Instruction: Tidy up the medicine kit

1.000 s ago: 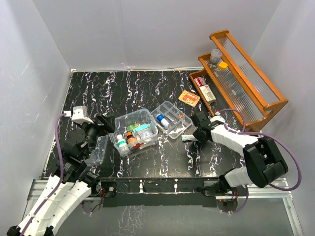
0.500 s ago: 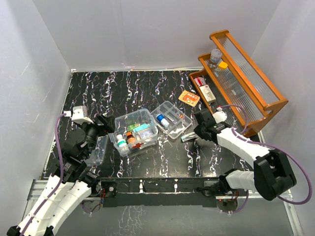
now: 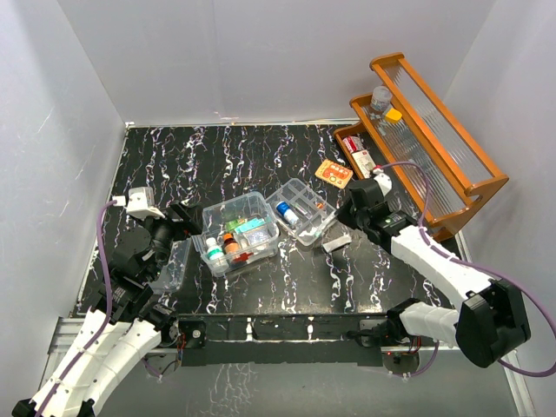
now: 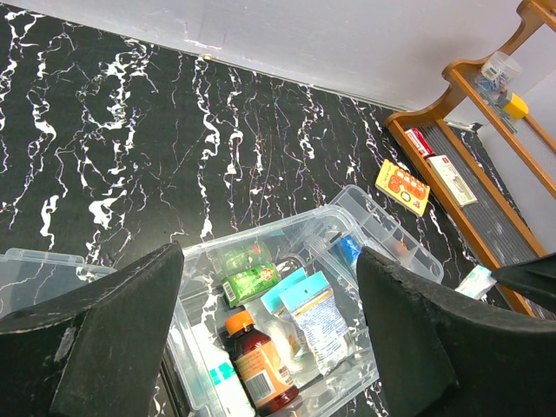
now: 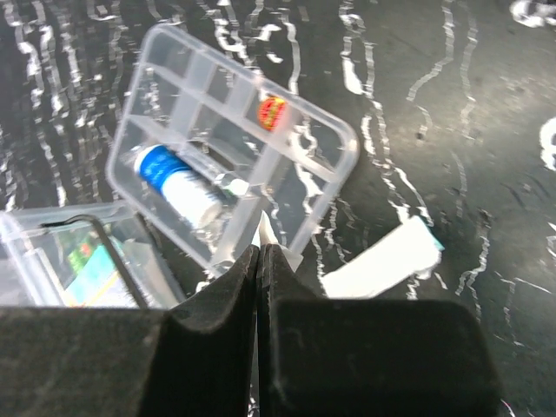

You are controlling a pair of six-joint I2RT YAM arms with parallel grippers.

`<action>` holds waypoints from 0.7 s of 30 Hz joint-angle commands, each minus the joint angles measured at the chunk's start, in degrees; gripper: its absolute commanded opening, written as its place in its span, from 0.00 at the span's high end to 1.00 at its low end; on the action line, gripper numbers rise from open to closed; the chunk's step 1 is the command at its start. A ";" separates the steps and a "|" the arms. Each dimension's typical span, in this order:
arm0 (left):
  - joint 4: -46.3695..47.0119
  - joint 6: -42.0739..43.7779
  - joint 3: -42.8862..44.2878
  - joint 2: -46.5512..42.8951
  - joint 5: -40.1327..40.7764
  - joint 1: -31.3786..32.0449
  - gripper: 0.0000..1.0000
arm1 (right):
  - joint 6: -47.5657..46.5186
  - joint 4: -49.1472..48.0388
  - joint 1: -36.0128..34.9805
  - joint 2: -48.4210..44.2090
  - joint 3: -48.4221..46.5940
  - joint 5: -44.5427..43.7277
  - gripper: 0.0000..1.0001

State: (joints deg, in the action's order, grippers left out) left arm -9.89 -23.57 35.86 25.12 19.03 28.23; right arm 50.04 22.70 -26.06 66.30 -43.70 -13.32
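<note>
At the far left, left claw (image 4: 269, 257): the fingers are spread wide and hold nothing. It looks down at the box in front of it.
Lid (image 4: 35, 274): clear, off the box, lying just beside the left claw on its left side.
Medicine kit (image 3: 241, 228): an open clear box directly ahead of the left claw, between the two claws. Inside are a brown bottle, a white bottle, a green packet and a packet with a blue top.
Divided tray (image 3: 301, 211): out of the box, close under the right claw's tips. It holds a blue-and-white tube (image 5: 178, 187), a thin clear tube and one small red-yellow item; the other compartments look empty.
White packet (image 5: 378, 261): flat on the table just beside the right claw, apart from it, not in any container.
Right claw (image 5: 261, 252): the fingers are pressed together, and I see nothing gripped between them.
Orange box (image 3: 334, 173): on the table beyond the right claw, near the rack.
Rack (image 3: 434, 148): to the right of the right claw, with a few small boxes and a bottle on its shelves.
Progress: I judge it to be about the middle. Several items are packed; the white packet, the orange box, the tray and the lid remain outside.
</note>
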 commanded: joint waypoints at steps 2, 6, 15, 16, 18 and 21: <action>0.57 0.33 0.29 -0.52 0.66 -0.03 0.20 | -4.90 -6.71 0.28 0.11 -4.39 7.03 1.00; 0.57 0.37 0.31 -0.60 0.81 -0.06 0.20 | -5.21 -8.83 0.30 2.28 -4.87 8.11 1.00; 0.49 0.37 0.27 -0.77 1.01 -0.02 0.20 | -10.33 -17.36 0.27 8.70 -1.22 11.52 1.00; 0.57 0.41 0.22 -0.82 0.95 0.06 0.20 | -10.59 -18.14 0.14 8.98 -0.87 11.82 1.00; 0.82 0.37 0.11 -0.87 0.69 -0.01 0.20 | -11.07 -19.45 0.25 9.80 -0.53 12.35 1.00; 0.59 0.39 0.29 -0.70 0.78 -0.02 0.20 | -11.18 -19.62 0.25 11.26 -0.61 12.09 1.00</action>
State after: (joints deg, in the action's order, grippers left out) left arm -9.89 -23.57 35.86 24.91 19.07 28.23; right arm 40.93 8.84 -26.09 76.55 -44.34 -1.93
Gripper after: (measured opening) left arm 0.796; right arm 0.007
